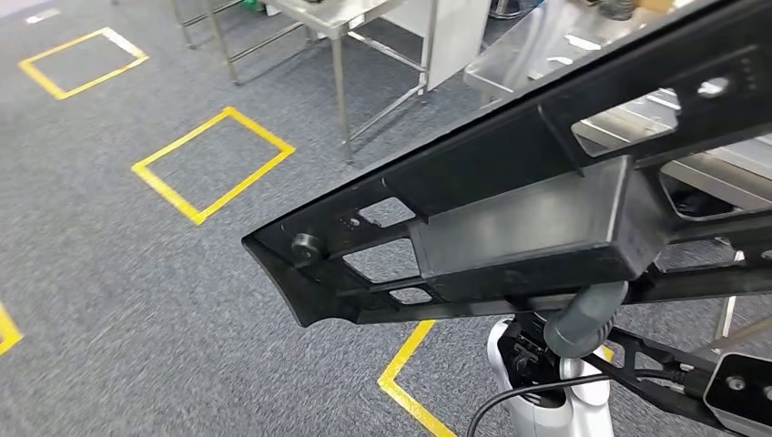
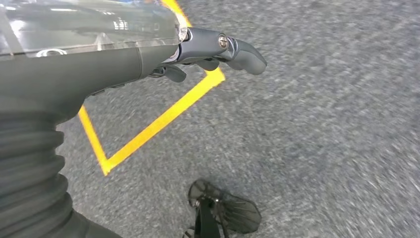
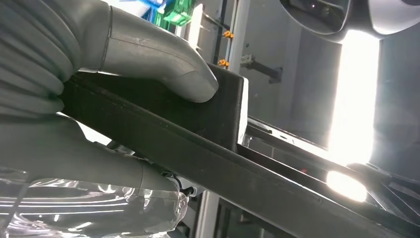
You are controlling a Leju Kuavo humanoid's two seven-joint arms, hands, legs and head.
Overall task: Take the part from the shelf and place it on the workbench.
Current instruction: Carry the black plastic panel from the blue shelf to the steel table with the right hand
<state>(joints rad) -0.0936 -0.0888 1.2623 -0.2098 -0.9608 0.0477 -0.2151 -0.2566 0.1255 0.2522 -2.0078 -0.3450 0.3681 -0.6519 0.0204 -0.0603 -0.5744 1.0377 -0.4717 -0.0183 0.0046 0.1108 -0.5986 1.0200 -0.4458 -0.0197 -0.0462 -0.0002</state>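
Observation:
A long black plastic part [image 1: 510, 228] with cut-out openings and a boxy middle is held up close in the head view, slanting from lower left to upper right. My right hand [image 1: 587, 319] grips it from below at the boxy middle. In the right wrist view its grey thumb [image 3: 158, 64] presses on the part [image 3: 208, 153] and the fingers are hidden behind it. My left hand [image 2: 218, 49] hangs over the grey carpet, fingers loosely extended and holding nothing. A steel workbench [image 1: 719, 173] shows behind the part at the right.
A second steel table [image 1: 339, 55] on thin legs stands at the back centre. Yellow tape squares [image 1: 214, 164] mark the grey carpet, with another tape corner [image 1: 405, 364] near my feet. Open floor lies to the left.

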